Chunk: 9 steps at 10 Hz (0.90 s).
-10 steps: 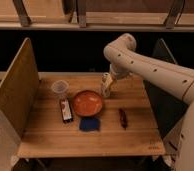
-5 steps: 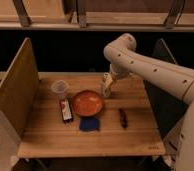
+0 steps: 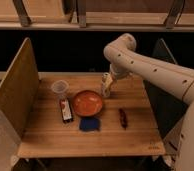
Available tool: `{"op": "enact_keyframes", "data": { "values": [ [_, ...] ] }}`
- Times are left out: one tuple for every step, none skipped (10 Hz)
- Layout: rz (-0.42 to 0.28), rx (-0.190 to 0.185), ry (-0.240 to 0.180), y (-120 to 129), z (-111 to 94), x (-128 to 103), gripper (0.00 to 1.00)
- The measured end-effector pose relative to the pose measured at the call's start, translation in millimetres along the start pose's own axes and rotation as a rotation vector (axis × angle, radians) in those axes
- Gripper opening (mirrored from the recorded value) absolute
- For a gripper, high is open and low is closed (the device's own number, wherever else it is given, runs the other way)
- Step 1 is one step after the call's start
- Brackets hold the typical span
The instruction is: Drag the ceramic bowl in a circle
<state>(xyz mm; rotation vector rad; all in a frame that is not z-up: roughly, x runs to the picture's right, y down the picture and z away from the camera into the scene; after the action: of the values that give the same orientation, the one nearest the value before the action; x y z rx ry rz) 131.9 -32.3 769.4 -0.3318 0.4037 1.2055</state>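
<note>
The ceramic bowl [image 3: 87,103], round, shallow and glossy orange-red, sits upright near the middle of the wooden table [image 3: 95,142]. My gripper [image 3: 106,89] points down just past the bowl's far right rim, at the end of the white arm [image 3: 150,67] that comes in from the right. Its pale fingers stand open with nothing between them. Whether they touch the rim I cannot tell.
A small clear cup [image 3: 59,88] stands left of the bowl, with a dark flat packet [image 3: 65,110] in front of it. A blue cloth [image 3: 89,124] lies in front of the bowl and a small dark reddish item [image 3: 123,118] to its right. Upright panels [image 3: 14,92] flank the table.
</note>
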Motion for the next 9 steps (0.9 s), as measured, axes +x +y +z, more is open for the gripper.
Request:
{"op": "enact_keyframes", "data": {
  "values": [
    [0.0, 0.0, 0.0, 0.0, 0.0, 0.0, 0.8],
    [0.0, 0.0, 0.0, 0.0, 0.0, 0.0, 0.8],
    [0.0, 0.0, 0.0, 0.0, 0.0, 0.0, 0.8],
    [0.0, 0.0, 0.0, 0.0, 0.0, 0.0, 0.8],
    [0.0, 0.0, 0.0, 0.0, 0.0, 0.0, 0.8],
    [0.0, -0.001, 0.0, 0.0, 0.1, 0.1, 0.8],
    [0.006, -0.006, 0.005, 1.3, 0.9, 1.9, 0.8],
    [0.022, -0.024, 0.016, 5.0, 2.3, 6.2, 0.8],
    [0.035, -0.042, 0.026, 9.1, 3.4, 9.8, 0.8]
  ]
}}
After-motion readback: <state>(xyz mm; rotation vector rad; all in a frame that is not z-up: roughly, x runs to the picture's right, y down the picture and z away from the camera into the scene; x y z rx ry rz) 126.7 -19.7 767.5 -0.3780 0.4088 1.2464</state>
